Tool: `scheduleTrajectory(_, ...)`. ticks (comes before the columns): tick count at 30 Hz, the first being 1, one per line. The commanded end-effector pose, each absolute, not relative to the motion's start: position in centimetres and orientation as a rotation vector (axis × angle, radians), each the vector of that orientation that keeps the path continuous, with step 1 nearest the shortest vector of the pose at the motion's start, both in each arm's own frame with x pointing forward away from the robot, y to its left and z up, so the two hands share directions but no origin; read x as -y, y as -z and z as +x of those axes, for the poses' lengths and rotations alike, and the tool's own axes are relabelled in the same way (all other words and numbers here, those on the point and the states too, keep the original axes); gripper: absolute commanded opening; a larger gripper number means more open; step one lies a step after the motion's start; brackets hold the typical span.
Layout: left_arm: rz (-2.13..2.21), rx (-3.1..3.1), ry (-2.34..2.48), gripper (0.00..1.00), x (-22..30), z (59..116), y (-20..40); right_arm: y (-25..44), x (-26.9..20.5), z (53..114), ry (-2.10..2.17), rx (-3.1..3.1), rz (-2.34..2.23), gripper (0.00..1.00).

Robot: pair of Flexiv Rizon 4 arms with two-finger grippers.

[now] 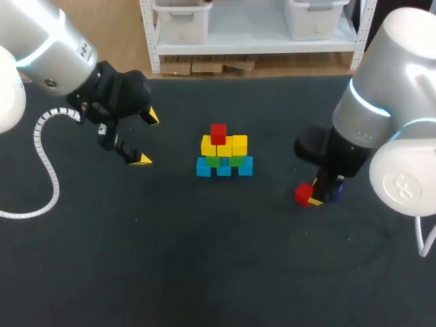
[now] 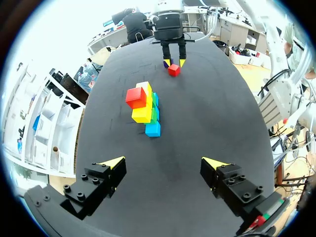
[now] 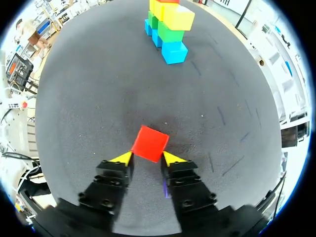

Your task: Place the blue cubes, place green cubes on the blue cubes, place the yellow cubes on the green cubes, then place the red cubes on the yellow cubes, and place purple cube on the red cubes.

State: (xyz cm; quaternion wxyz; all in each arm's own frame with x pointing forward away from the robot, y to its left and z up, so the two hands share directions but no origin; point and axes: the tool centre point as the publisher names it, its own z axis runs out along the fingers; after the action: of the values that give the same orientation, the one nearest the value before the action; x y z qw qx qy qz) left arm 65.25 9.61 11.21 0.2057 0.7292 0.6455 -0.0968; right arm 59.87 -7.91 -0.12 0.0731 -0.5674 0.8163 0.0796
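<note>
Standing near the middle of the dark tabletop (image 1: 204,259), the stack (image 1: 223,153) has a row of three blue cubes (image 1: 203,167) at its base, green cubes (image 1: 212,161) on them, yellow cubes (image 1: 238,144) above those, and a top red cube (image 1: 218,133) resting toward the left side of the yellow layer.

A loose red cube (image 3: 149,143) lies on the tabletop to the right of the stack, well apart from it. The right end effector (image 3: 147,158) is right at this cube. Its wrist view shows the cube turned corner-on, but whether it is gripped cannot be told. The head view shows a purple shape (image 1: 334,193) just beside that end effector, mostly hidden by the arm.

The left end effector (image 2: 164,161) hangs above the tabletop left of the stack, spread wide and holding nothing. Its wrist view looks along the stack end-on, so the layers overlap, with the right end effector beyond.

Bare tabletop separates the stack from both end effectors. The far edge runs close behind the stack, and a broader stretch lies toward the near edge.
</note>
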Motion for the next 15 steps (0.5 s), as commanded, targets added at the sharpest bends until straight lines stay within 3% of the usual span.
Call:
scheduleTrajectory(1, 2.033, -1.793, 0.273, 1.00, -9.7, 65.3, -11.2, 0.1, 7.8, 60.0, -0.238, -2.450, -1.706, 0.00)
scheduleTrajectory(6, 2.033, -1.793, 0.273, 1.00, -9.7, 65.3, -11.2, -0.1, 7.7, 60.1, -0.231, -2.450, -1.708, 0.00)
scheduleTrajectory(7, 2.033, -1.793, 0.273, 1.00, -9.7, 65.3, -11.2, -0.2, 7.7, 60.1, -0.230, -2.449, -1.710, 0.05)
scheduleTrajectory(10, 2.033, -1.793, 0.273, 1.00, -9.7, 65.3, -11.2, -0.4, 7.7, 60.2, -0.226, -2.447, -1.719, 0.60)
scheduleTrajectory(11, 2.033, -1.793, 0.273, 1.00, -9.7, 65.3, -11.2, -0.5, 7.7, 60.3, -0.218, -2.436, -1.725, 0.99)
scheduleTrajectory(15, 2.033, -1.793, 0.273, 1.00, -9.7, 65.3, -11.2, -0.9, 7.8, 60.6, -0.189, -2.374, -1.783, 1.00)
